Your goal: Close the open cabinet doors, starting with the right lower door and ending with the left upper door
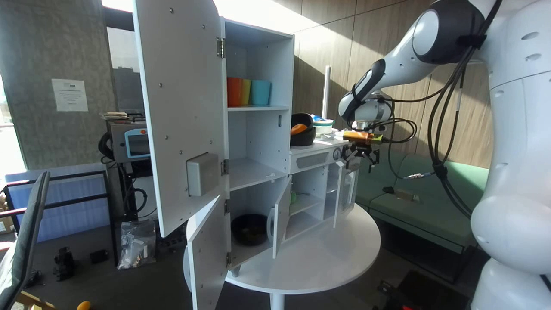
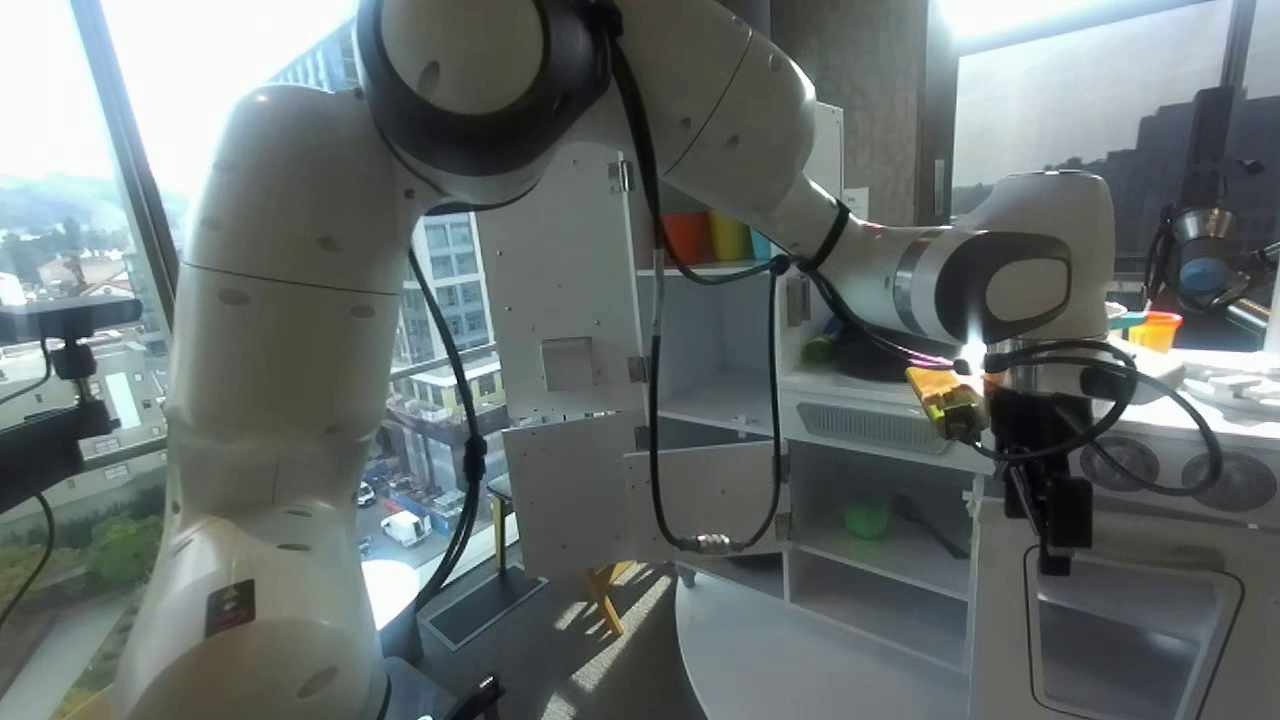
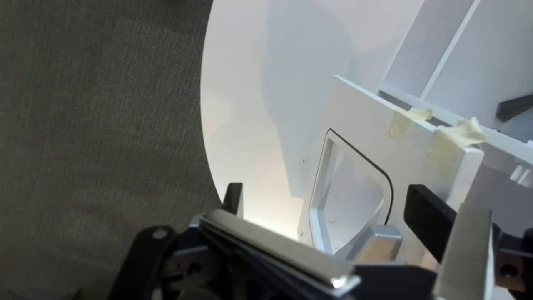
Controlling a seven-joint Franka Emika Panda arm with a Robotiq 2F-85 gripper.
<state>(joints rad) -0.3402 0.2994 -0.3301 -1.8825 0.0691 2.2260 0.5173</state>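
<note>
White cabinet [image 1: 236,137], cups [image 1: 261,93] on its upper shelf [image 1: 258,109], black bowl [image 1: 241,238] at its bottom.
In an exterior view the left upper door [image 1: 181,107] and left lower door [image 1: 208,254] hang open at the cabinet's left, the right lower door [image 1: 282,217] at its right. In an exterior view a green bowl [image 2: 866,520] sits in its right half. In the wrist view the gripper [image 3: 329,204] has its jaws wide apart, gripping nothing.

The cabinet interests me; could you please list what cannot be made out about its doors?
Left upper door: top cut off by the picture edge in an exterior view.
Short door below it: bottom corner cut off by the lower edge in an exterior view.
Windowed door: partly hidden behind the fingers in the wrist view.
</note>
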